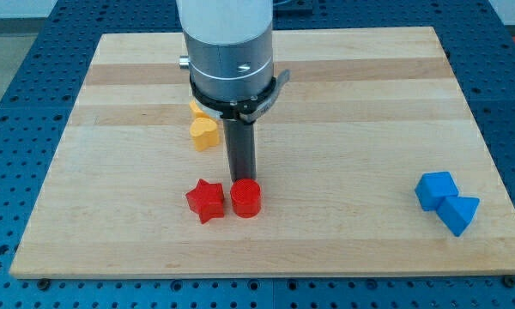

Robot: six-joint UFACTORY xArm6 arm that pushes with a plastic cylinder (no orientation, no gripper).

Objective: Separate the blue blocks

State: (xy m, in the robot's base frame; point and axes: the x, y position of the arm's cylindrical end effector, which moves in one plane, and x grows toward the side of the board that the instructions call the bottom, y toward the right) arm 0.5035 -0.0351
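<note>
Two blue blocks lie touching near the view's right edge: a blue cube-like block (435, 190) and, just below and right of it, a blue triangular block (458, 213). My tip (242, 178) is at the board's lower middle, far to the left of them. It stands right behind a red cylinder (246, 198), touching or almost touching it. A red star (206, 200) lies beside the cylinder on its left.
A yellow heart-shaped block (204, 133) lies up and left of the rod. Another yellow block (195, 109) is half hidden behind the arm's grey body. The wooden board (343, 103) lies on a blue perforated table.
</note>
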